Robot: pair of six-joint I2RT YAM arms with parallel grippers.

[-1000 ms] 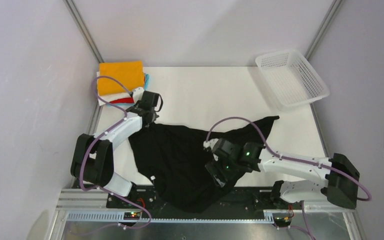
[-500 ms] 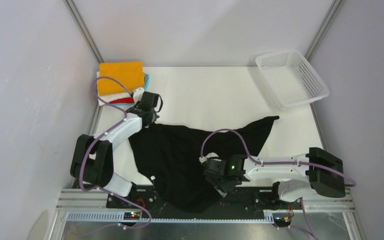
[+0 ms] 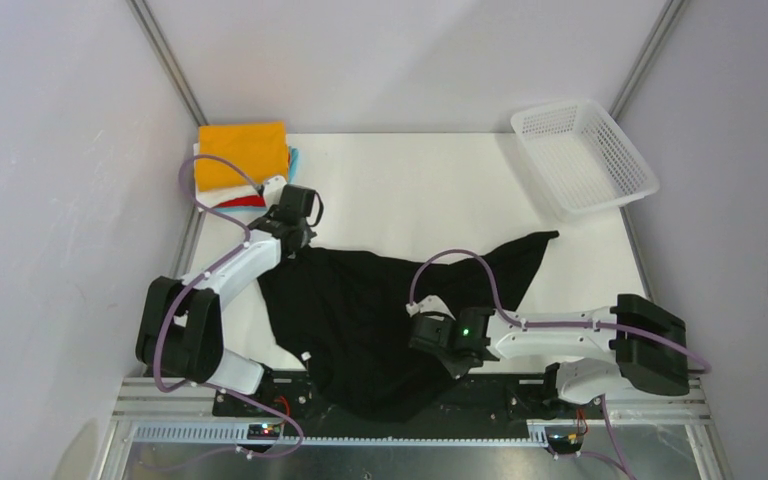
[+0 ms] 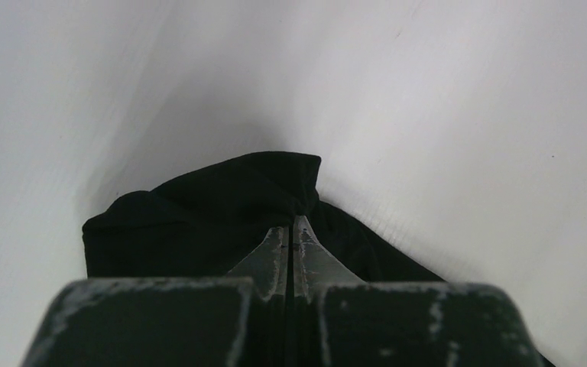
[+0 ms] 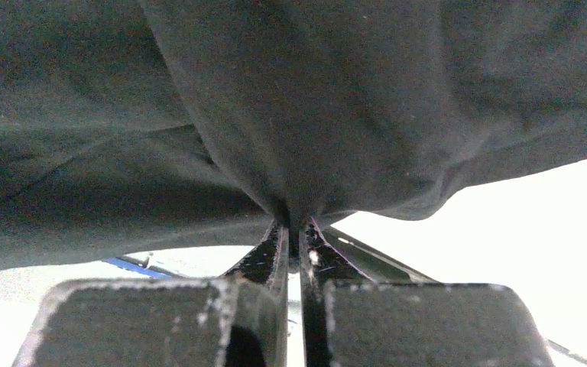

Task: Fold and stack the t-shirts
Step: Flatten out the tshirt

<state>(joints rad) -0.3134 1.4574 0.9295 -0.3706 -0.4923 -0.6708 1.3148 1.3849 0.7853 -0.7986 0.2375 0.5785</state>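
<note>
A black t-shirt [image 3: 360,310] lies crumpled and spread over the front middle of the table, one corner reaching toward the back right. My left gripper [image 3: 298,243] is shut on the shirt's far left corner; in the left wrist view the black cloth [image 4: 222,206] bunches at the closed tips [image 4: 291,223]. My right gripper [image 3: 428,338] is shut on a fold of the same shirt near its front right part. From the right wrist, the cloth [image 5: 313,115] hangs over the pinched tips [image 5: 292,223]. Folded t-shirts [image 3: 242,155], orange on top, are stacked at the back left.
A white mesh basket [image 3: 584,157] stands tilted at the table's back right corner. Metal frame posts rise at both back corners. The arm bases and a black rail run along the near edge, with the shirt's hem hanging over it.
My right gripper has moved down and slightly toward the near edge over the shirt and closed from open onto a fold of it. The left gripper kept its hold in place.
</note>
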